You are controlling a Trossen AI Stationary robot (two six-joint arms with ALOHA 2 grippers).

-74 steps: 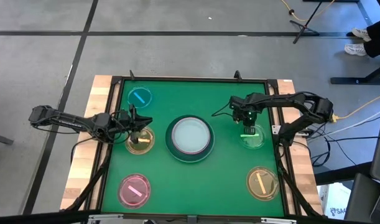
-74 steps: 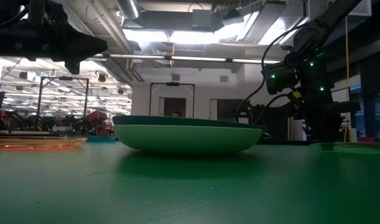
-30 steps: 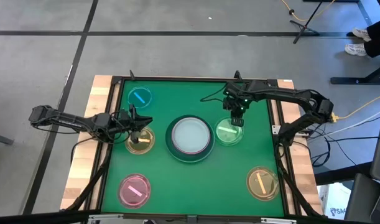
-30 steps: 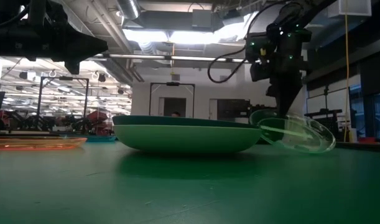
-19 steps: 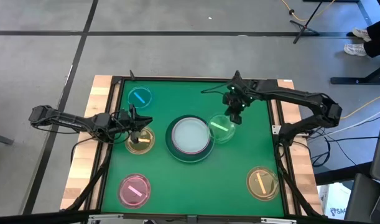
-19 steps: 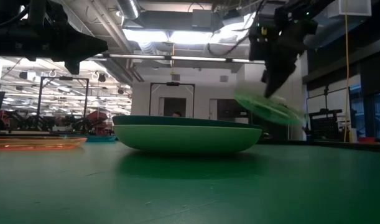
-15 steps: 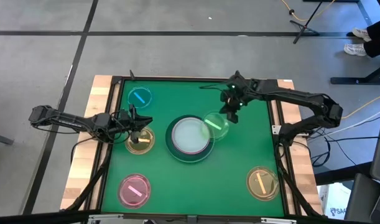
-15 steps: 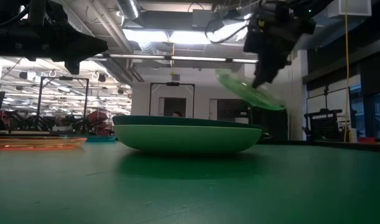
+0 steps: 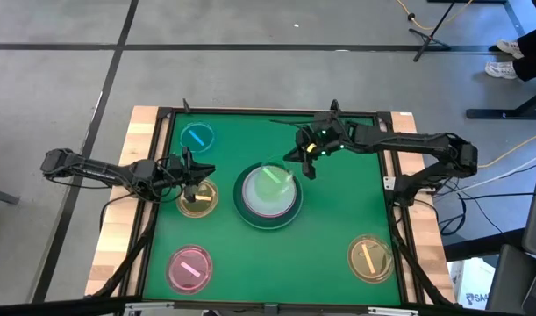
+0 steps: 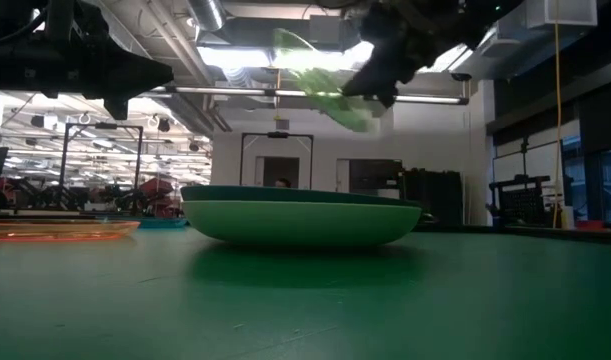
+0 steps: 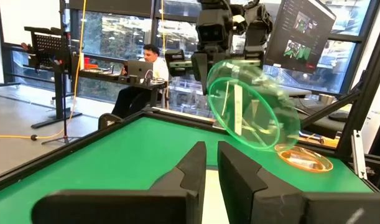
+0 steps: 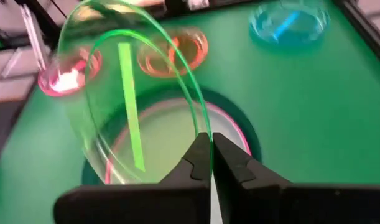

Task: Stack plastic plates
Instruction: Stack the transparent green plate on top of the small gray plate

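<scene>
Plates here look light, stiff and slick — our right gripper (image 9: 296, 167) pinches the green-barred plate (image 12: 124, 109) by its rim over the table's centre stack (image 9: 268, 196); left gripper (image 9: 191, 180) nearly closed, empty.

Open green mat (image 9: 329, 224) lies clear between the central plate stack (image 9: 268, 195) and the yellow-barred plate (image 9: 370, 256); the right gripper (image 9: 301, 163) with its tilted green-barred plate (image 9: 274, 179) blocks the air above the stack
</scene>
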